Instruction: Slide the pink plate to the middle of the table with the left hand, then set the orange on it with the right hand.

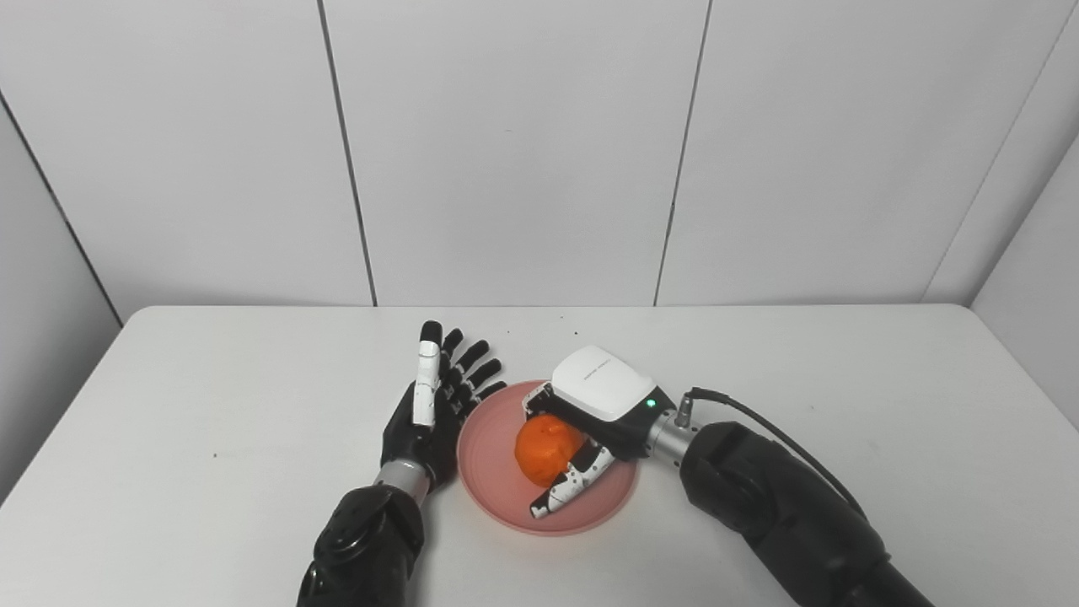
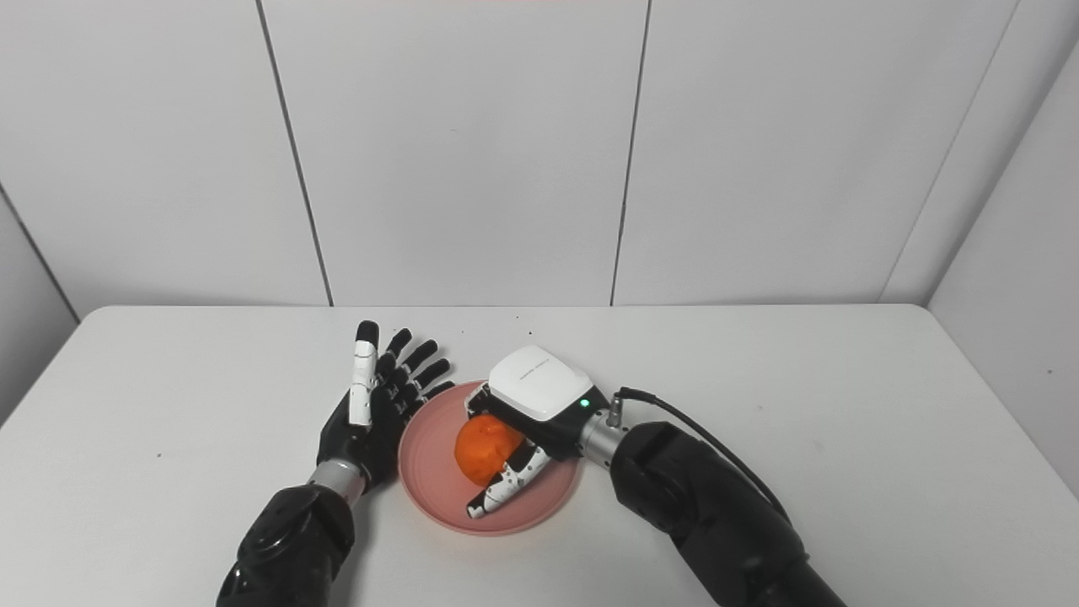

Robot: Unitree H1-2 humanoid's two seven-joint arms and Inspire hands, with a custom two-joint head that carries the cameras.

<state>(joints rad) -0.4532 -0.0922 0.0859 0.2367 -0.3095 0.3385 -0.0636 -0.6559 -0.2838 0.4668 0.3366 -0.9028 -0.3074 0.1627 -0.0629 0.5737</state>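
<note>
Pink plate (image 1: 493, 472) sits on the white table (image 1: 211, 396), around the middle of the visible part front to back and roughly mid-width, slightly left of ctr in the left eye view. Orange (image 1: 546, 448) is over the plate's inner area, approx. centre of the dish; whether it rests on the plate surface or is held just clear of it cannot be told from either view. Right hand (image 1: 590, 413) is over the plate, arm entering from the bottom-right, white back cover facing up. Its fingers (image 1: 533, 403) curl over the far side of the orange and its thumb (image 1: 569, 489) runs along the near side, tip lying over the plate near the front rim; orange is enclosed between them, so the hand is clamped on the fruit w/ contact on both sides. The orange's left face is exposed; its right part is hidden under the palm. Left hand (image 1: 434, 405) stands edge-on just beside the plate's left rim, palm turned toward the plate, fingers extended, spread apart and pointing away from the robot; it holds nothing. Contact btwn the left palm and the plate rim looks likely in both views but cannot be confirmed. Left forearm enters from the bottom edge, left of the plate. Hands are near each other, on opp. sides of the orange, not touching.
</note>
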